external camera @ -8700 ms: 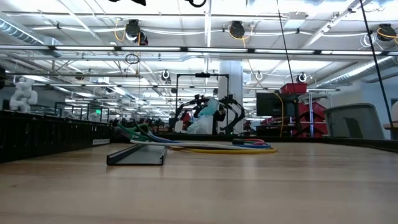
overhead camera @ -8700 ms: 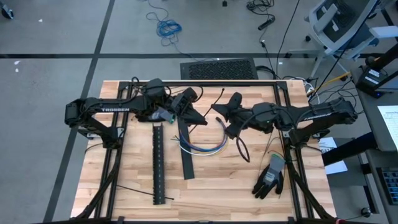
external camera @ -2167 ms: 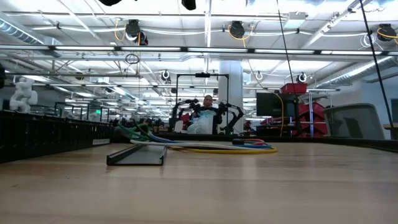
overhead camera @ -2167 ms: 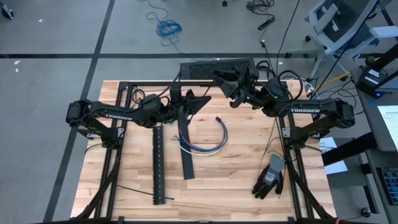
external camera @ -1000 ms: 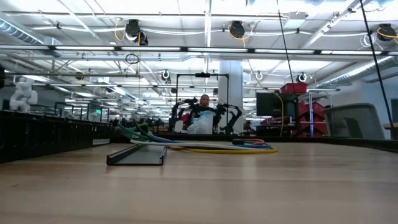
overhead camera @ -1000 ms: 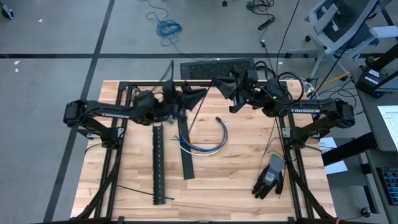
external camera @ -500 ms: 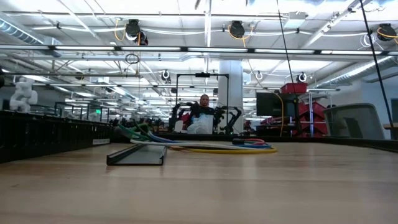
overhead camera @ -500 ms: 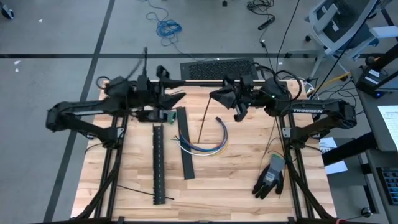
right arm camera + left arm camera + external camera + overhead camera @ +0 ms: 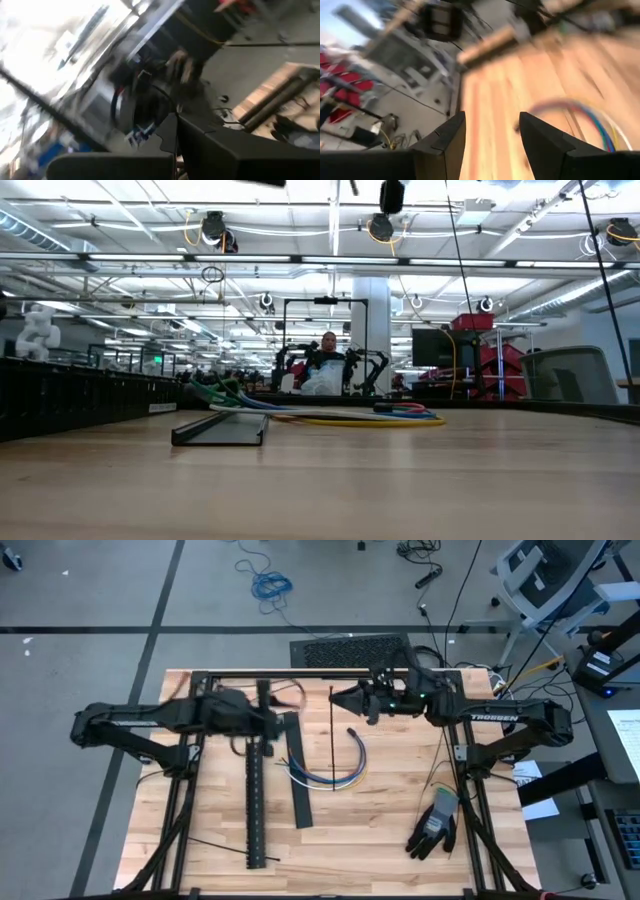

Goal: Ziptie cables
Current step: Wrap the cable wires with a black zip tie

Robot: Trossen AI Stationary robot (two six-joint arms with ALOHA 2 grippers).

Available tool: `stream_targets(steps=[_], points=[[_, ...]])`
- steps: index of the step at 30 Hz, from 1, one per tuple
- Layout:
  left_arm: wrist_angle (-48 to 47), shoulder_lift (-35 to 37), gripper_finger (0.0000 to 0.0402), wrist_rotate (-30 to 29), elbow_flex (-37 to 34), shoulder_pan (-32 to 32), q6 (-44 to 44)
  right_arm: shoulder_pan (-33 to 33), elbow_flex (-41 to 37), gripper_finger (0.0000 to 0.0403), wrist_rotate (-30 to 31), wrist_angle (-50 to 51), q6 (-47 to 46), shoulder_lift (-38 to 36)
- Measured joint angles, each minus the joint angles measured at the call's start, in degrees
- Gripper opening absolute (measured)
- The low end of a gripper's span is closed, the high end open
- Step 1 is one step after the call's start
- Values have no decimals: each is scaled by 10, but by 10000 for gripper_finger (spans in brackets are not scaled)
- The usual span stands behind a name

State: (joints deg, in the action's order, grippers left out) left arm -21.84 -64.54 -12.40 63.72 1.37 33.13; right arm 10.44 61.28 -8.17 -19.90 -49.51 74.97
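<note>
left gripper point(image 9: 268, 712) near table's point(image 9: 400, 840) far edge, fingers apart, holding nothing | cables point(image 9: 335, 762) mid-table, untouched; look light, floppy, I'd pinch mid-bundle | right gripper point(image 9: 338, 697) clamped on thin black ziptie point(image 9: 331, 735) dangling above them

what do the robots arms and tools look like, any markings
Both arms are dark, jointed and tube-like. The right arm carries white TROSSEN lettering on its long link. The left tool has two black, angular, wedge-shaped fingers; the right tool is equally dark. Black cables trail near the arms.
</note>
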Motion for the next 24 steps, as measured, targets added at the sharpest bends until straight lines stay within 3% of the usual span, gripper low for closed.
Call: stream_targets(steps=[3,7,10,14,17,24], points=[[-28,-36,182,-13,0,-26,73,0,0,0,62,7,-66,12],[-22,-77,182,-106,-1,-81,257,5,0,0,128,18,-138,31],[3,-106,182,-201,-1,-118,387,15,0,0,124,13,-184,44],[49,-120,182,-285,-1,-155,468,32,0,0,94,17,-215,48],[74,-106,182,-286,-1,-181,485,44,0,0,68,17,-227,48],[120,-75,182,-222,0,-217,482,66,0,0,44,21,-262,48]])
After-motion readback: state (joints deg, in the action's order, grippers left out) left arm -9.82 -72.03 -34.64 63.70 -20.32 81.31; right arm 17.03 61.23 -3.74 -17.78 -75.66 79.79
